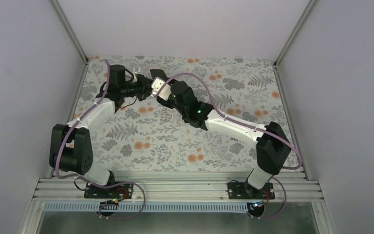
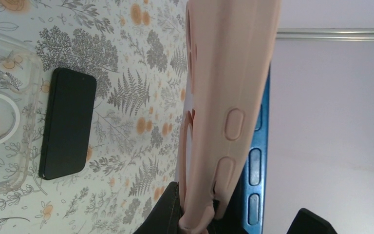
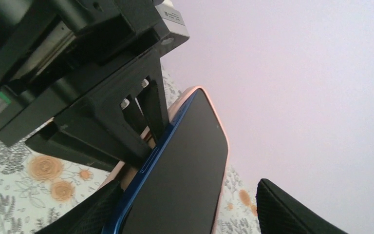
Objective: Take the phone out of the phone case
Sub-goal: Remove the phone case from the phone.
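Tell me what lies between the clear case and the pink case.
In the left wrist view, a black phone lies flat on the floral table cover beside the clear case; from it to the pink case only bare cover shows.

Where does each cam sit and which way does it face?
Top external: above and behind the bases, looking down on the table; both arms show.
Left wrist: looks along the left gripper, shut on the pink case; table beyond.
Right wrist: looks sideways past the open right gripper at the blue phone.
Shared: both wrist views show case and phone.
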`<state>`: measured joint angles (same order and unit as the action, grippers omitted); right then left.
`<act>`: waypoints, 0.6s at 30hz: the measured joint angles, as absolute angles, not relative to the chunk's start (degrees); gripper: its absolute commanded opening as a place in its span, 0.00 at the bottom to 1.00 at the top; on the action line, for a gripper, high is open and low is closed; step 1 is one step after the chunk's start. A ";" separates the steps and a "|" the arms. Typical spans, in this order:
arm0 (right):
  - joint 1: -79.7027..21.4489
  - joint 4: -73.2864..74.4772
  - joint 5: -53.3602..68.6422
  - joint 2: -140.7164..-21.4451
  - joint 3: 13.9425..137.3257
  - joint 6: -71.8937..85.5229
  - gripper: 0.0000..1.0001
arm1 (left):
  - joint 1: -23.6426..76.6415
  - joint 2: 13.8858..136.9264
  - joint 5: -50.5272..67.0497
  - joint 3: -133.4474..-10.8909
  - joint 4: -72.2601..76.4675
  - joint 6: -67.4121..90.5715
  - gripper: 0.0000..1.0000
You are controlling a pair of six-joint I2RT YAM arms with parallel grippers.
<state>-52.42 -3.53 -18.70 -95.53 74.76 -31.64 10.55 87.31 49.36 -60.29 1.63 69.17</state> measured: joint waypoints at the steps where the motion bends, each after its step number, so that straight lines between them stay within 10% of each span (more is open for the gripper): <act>1: -52.51 -4.43 -19.31 -95.81 74.56 -32.45 0.63 | 10.55 87.39 49.39 -60.18 1.65 69.28 0.02; 18: -53.19 -15.97 -22.94 -98.39 71.22 -43.48 0.42 | 10.72 87.79 48.82 -60.05 3.14 69.71 0.02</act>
